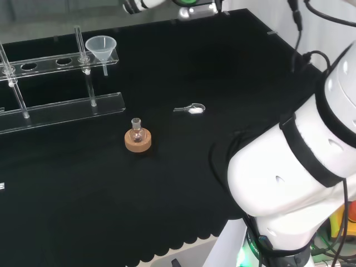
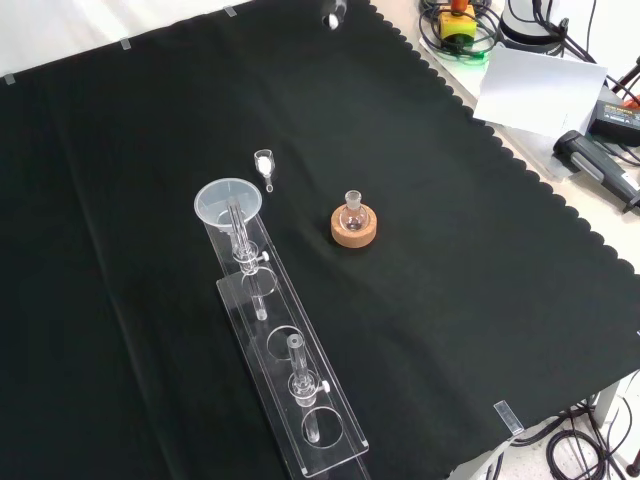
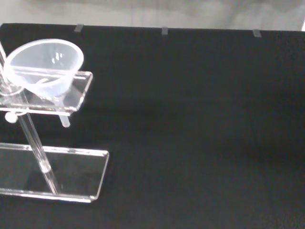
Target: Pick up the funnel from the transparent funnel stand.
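A clear plastic funnel [image 1: 101,49] sits upright in the end hole of the transparent funnel stand [image 1: 61,105], at the far left of the bench in the head view. In the front view the funnel [image 2: 228,203] rests at the upper end of the long stand [image 2: 290,400], its stem pointing down through the shelf. The wrist view has the funnel [image 3: 45,64] close by, in the stand's upper shelf [image 3: 76,93], above the base plate [image 3: 62,174]. The arm's far end [image 1: 194,10] is at the top edge of the head view, well beyond the funnel.
A small round flask on a cork ring [image 1: 137,136] stands mid-bench, also in the front view [image 2: 353,222]. A small scoop with white powder [image 1: 192,109] lies beyond it. The arm's white links [image 1: 295,167] fill the right of the head view. Cables and paper [image 2: 540,85] lie off the cloth.
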Motion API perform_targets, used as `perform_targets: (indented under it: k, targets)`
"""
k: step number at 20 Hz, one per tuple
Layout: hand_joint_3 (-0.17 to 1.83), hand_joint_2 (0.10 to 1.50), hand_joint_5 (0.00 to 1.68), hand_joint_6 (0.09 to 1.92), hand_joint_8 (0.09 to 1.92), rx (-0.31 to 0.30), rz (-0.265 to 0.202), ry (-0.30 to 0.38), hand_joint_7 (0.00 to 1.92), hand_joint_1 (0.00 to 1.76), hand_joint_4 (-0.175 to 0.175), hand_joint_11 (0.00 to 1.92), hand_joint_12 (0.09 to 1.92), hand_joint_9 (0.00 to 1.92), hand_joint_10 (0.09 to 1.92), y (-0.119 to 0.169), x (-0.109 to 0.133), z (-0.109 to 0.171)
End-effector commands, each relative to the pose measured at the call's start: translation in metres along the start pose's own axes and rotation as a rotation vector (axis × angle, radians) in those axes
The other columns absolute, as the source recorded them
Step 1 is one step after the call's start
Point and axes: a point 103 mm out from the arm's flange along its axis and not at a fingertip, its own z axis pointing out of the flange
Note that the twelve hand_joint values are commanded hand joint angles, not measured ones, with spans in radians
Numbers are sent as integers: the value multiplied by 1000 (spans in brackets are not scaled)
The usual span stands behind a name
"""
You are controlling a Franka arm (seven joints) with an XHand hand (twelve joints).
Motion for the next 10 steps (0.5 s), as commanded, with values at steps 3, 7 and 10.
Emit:
perform_targets:
  k: [3,7,10]
  targets:
    - [3,601,0,87,87,-15,-55,18,0,289,-13,0,647,0,87,60,59,10]
    - [4,604,0,87,87,20,-85,29,1,291,-25,0,655,0,87,85,85,23]
    - [5,605,0,87,87,41,-103,28,14,291,-34,0,658,0,87,101,104,33]
